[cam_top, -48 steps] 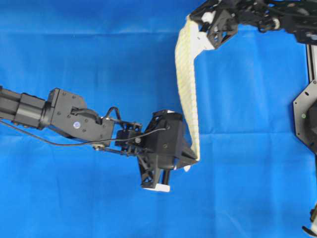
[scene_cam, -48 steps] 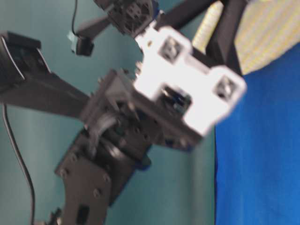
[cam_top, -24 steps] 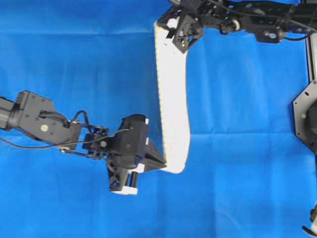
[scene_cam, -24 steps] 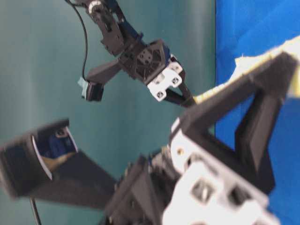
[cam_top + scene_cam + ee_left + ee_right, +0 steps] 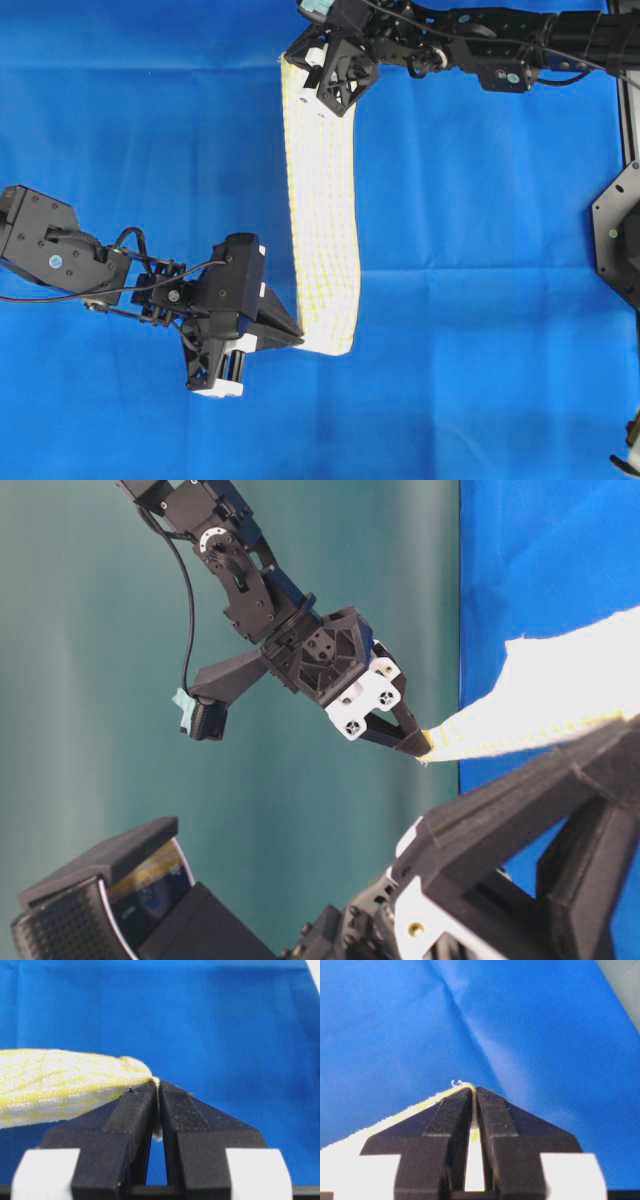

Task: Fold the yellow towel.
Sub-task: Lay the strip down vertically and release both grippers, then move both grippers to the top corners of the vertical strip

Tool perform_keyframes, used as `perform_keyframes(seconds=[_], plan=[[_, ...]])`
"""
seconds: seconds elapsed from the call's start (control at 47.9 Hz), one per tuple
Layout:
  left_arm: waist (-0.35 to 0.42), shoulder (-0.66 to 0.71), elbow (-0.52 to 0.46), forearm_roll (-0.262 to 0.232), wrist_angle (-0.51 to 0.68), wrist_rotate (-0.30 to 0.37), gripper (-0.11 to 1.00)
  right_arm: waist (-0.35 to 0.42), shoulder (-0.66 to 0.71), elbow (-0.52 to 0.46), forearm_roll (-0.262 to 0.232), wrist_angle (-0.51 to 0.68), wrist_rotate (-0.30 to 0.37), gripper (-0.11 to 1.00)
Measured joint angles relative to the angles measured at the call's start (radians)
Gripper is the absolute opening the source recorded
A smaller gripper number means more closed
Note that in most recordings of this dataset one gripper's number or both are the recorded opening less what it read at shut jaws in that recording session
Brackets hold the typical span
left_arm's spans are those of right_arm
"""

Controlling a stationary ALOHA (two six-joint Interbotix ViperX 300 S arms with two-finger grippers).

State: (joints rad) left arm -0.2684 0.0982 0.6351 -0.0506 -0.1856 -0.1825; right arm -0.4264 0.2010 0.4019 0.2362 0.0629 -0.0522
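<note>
The yellow towel (image 5: 322, 210), checked yellow and white, hangs stretched as a long band between my two grippers above the blue cloth. My left gripper (image 5: 297, 340) is shut on its near corner. In the left wrist view the hem (image 5: 75, 1090) runs left from the pinched tips of that gripper (image 5: 156, 1085). My right gripper (image 5: 308, 78) is shut on the far corner; its wrist view shows the yellow edge (image 5: 415, 1107) clamped at the tips (image 5: 473, 1089). From table level the right gripper (image 5: 424, 746) holds the towel (image 5: 545, 705) in the air.
A large plain blue cloth (image 5: 480, 300) covers the whole table. A black base plate (image 5: 620, 240) sits at the right edge. A teal wall (image 5: 100, 680) lies beyond the table's end.
Both grippers have carried the towel leftward. The band now shows more of its flat checked face from above instead of its edge.
</note>
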Motion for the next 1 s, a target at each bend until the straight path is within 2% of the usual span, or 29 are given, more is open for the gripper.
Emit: perform_keyframes(seconds=[0.251, 0.292, 0.334, 0.397, 0.48, 0.543, 0.585, 0.626, 0.793, 1.002], plan=[[0.005, 0.000, 0.000, 0.000, 0.020, 0.000, 0.03, 0.005, 0.000, 0.000, 0.000, 0.000, 0.000, 0.04], [0.006, 0.000, -0.002, 0.000, 0.028, -0.002, 0.06, 0.006, 0.000, 0.000, 0.000, 0.000, 0.000, 0.05], [0.008, 0.000, 0.000, 0.000, 0.031, -0.002, 0.14, 0.006, 0.002, 0.000, 0.000, -0.002, 0.000, 0.07], [0.009, 0.000, 0.000, 0.000, 0.037, -0.002, 0.31, 0.009, 0.000, 0.000, 0.000, 0.000, -0.002, 0.20], [0.011, 0.000, 0.000, 0.000, 0.049, 0.000, 0.57, 0.015, 0.000, 0.000, 0.000, -0.003, -0.002, 0.46], [0.011, -0.002, 0.000, 0.000, 0.069, 0.002, 0.66, 0.021, 0.000, 0.000, 0.000, -0.003, -0.002, 0.64], [0.012, -0.008, 0.000, 0.000, 0.091, 0.002, 0.64, 0.025, 0.000, 0.000, 0.000, -0.003, -0.002, 0.74], [0.012, -0.020, 0.000, 0.000, 0.115, 0.003, 0.60, 0.028, 0.000, 0.000, 0.000, -0.005, -0.002, 0.78], [0.038, -0.097, 0.003, 0.000, 0.225, 0.002, 0.46, 0.028, -0.028, 0.017, 0.000, -0.005, -0.002, 0.71], [0.086, -0.202, 0.052, 0.000, 0.282, 0.009, 0.46, 0.028, -0.156, 0.103, 0.000, -0.009, 0.000, 0.71]])
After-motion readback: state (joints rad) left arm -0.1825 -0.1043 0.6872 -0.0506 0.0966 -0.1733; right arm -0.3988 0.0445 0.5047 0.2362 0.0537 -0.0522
